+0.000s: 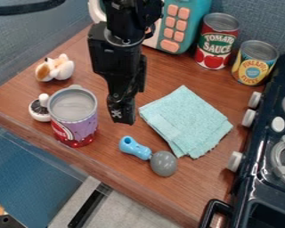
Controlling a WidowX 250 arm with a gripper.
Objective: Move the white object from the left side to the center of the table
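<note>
As the bench [201, 178] spreads beneath your arm [118, 49], the white-and-tan toy [55, 69], probably your target, lies by its left edge, up and left of the end effector [122, 117] in the view and well apart from it. The toy's long axis runs roughly left to right. The smaller, white-knobbed piece [39, 110] could also be meant; if so, you must clear the can [76, 118] standing between. At its tip, you can't tell whether the end effector is open or closed; you see nothing held.
</note>
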